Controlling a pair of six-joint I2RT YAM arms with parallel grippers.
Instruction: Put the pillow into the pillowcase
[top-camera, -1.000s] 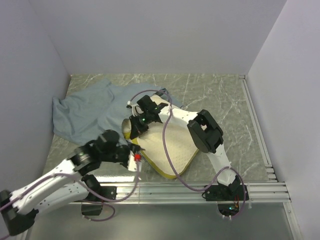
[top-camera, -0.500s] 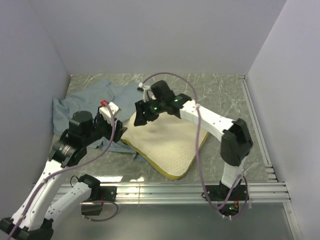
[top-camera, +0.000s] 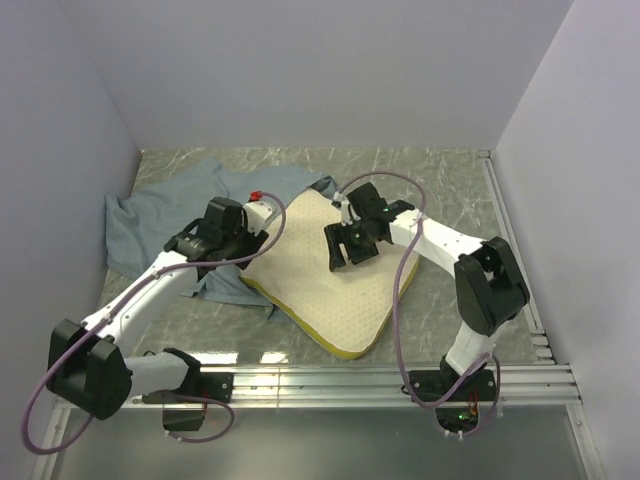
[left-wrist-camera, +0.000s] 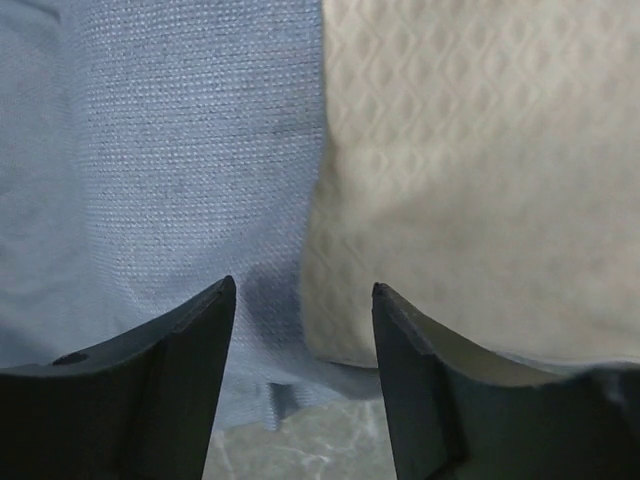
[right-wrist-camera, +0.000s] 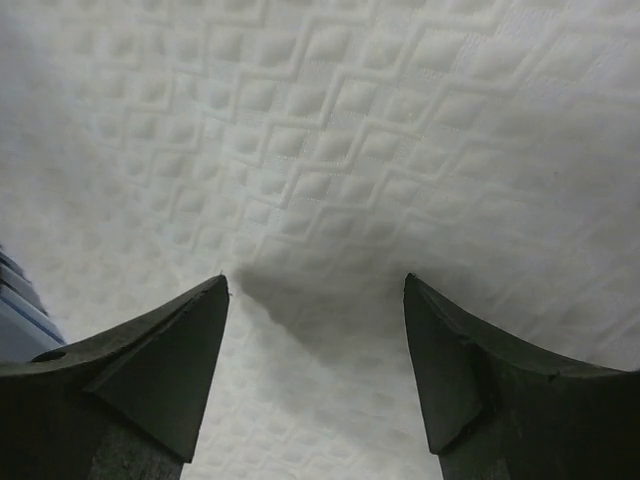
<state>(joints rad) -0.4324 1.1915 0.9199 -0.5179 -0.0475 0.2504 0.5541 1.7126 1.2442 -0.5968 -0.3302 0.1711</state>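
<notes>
The cream-white pillow lies flat mid-table, its yellow side edge toward the near side. The blue-grey pillowcase lies crumpled to its left, partly under the pillow's left edge. My left gripper hangs open over that seam. In the left wrist view the pillowcase is on the left, the pillow on the right, and the left gripper holds nothing. My right gripper stands open just above the pillow's far part. The right wrist view shows only quilted pillow between the open right gripper.
Grey walls close in the marbled table on the left, back and right. An aluminium rail runs along the near edge and another rail along the right side. Purple cables loop off both arms over the pillow.
My left arm swung farther back along the pillow's left edge. My right gripper opened, let go and moved right over the pillow, which has settled flat.
</notes>
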